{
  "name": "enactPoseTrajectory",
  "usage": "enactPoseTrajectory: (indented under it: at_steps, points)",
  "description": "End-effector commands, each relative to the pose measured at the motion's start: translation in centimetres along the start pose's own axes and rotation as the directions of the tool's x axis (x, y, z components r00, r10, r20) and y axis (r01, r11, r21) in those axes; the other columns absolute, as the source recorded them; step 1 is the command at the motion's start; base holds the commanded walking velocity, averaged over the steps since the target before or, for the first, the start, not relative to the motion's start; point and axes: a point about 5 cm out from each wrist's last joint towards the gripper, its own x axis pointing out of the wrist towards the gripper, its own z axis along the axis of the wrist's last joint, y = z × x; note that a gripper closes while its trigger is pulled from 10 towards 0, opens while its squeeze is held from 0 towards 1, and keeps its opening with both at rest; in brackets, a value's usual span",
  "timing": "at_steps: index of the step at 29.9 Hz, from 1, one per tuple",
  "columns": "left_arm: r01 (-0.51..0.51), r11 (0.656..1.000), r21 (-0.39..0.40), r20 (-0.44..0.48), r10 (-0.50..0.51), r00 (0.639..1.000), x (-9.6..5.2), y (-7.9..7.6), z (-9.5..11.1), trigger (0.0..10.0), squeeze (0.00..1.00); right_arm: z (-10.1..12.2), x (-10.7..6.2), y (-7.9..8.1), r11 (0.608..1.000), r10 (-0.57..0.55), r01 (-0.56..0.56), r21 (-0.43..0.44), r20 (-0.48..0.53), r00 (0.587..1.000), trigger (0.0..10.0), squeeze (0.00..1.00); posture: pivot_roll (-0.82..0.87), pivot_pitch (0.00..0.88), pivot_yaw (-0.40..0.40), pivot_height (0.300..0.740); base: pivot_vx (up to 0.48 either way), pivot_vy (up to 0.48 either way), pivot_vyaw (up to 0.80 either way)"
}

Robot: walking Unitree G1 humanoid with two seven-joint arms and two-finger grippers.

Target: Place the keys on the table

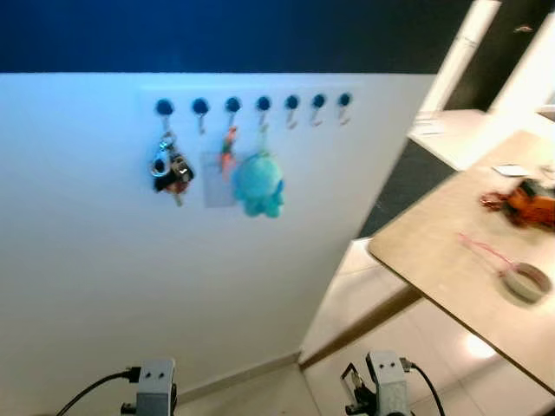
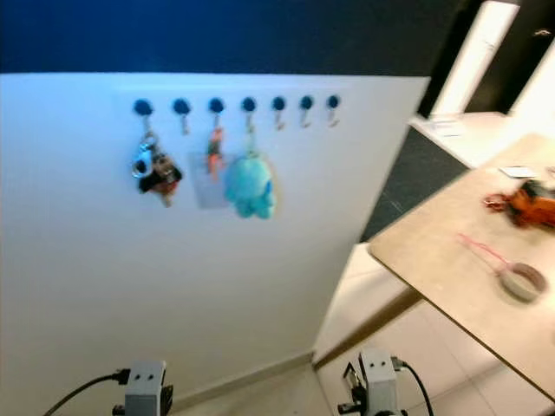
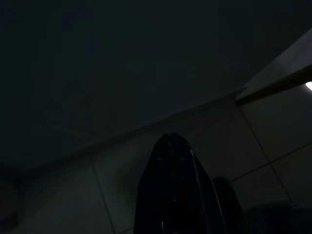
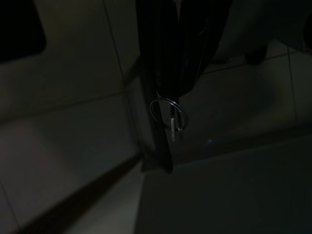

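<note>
My right gripper point(image 4: 168, 122) is clamped on the keys point(image 4: 170, 119) — thin ring, could slip before the table point(image 1: 451, 260) at two o'clock.

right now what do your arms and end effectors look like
Both arms end in boxy silver wrist blocks, the left arm and right arm, each trailing a black cable. Each end effector, left and right, has long, glossy black fingers tapering toward the tips.

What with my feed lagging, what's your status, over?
Right gripper low, shut on key ring. Left gripper idle, shut. Table ahead right; tape roll on it.
</note>
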Motion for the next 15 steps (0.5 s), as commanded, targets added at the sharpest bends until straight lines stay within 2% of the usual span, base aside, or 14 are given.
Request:
enactPoseTrajectory:
  at_steps: [1,15]
  points:
    - [0.003,1.000,-0.015,0.002,-0.003,1.000,-0.09,-0.27,-0.19,10.0,0.00,-0.59,-0.23,-0.13,1.000,-0.007,0.007,-0.008,-0.022,1.000,10.0,0.00,0.05,0.025,-0.077,0.740,0.000,0.000,-0.80]
    - [-0.015,0.999,-0.042,0.010,0.015,1.000,-0.35,0.07,-0.47,10.0,0.00,-0.17,0.11,0.53,0.999,0.026,-0.026,-0.037,-0.018,1.000,10.0,0.00,0.05,0.021,-0.083,0.740,0.000,0.000,-0.80]
